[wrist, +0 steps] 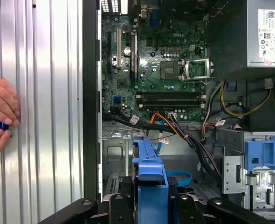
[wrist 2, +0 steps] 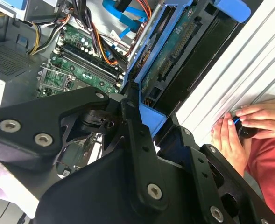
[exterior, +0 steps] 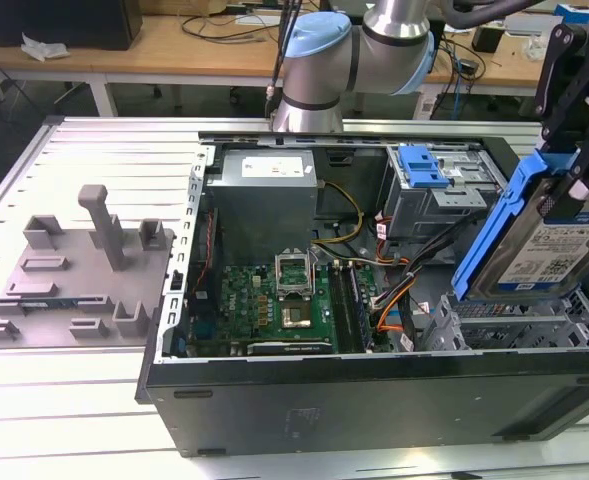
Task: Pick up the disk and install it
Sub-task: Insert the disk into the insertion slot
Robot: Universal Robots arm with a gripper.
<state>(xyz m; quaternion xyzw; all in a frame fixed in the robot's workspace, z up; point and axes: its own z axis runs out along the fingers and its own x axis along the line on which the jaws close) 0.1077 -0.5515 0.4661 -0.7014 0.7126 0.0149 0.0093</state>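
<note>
**Disk gripped and tilted over the drive cage**

The disk [exterior: 539, 240], a silver metal slab with a blue-and-white label and glossy blue plastic rails, is seen at the exterior view's right. It is held raised and steeply tilted above the perforated metal cage [exterior: 504, 325] inside the open black case [exterior: 374, 400]. Whether its lower end touches the cage cannot be told. The black, bolted tool [exterior: 574, 180] is closed on the disk. In both wrist views a blue rail is pinched between its matte links. A green motherboard [exterior: 274, 300] lies flat in the case. A grey plastic plate [exterior: 74, 280] with upright posts is set on the ribbed aluminium desk [exterior: 94, 170] at the exterior view's left. A person's hands [wrist 2: 240, 130] are rested against the desk.
</note>
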